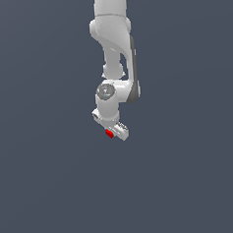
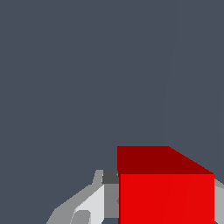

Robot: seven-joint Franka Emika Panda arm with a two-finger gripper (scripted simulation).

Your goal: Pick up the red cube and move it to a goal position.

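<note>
The red cube (image 1: 109, 133) is a tiny bright red block at the tip of my white gripper (image 1: 112, 134), under the arm's wrist in the middle of the exterior view. In the wrist view the red cube (image 2: 166, 192) fills the space between the jaws of my gripper (image 2: 162, 208). One grey-white finger (image 2: 89, 203) presses against its side, and only a sliver of the other finger shows at the picture's edge. The gripper is shut on the cube. I cannot tell from these views whether the cube is off the ground.
A plain dark grey-blue surface (image 1: 50, 192) fills both views around the arm. The white arm (image 1: 114, 35) comes in from the top of the exterior view. No other object shows.
</note>
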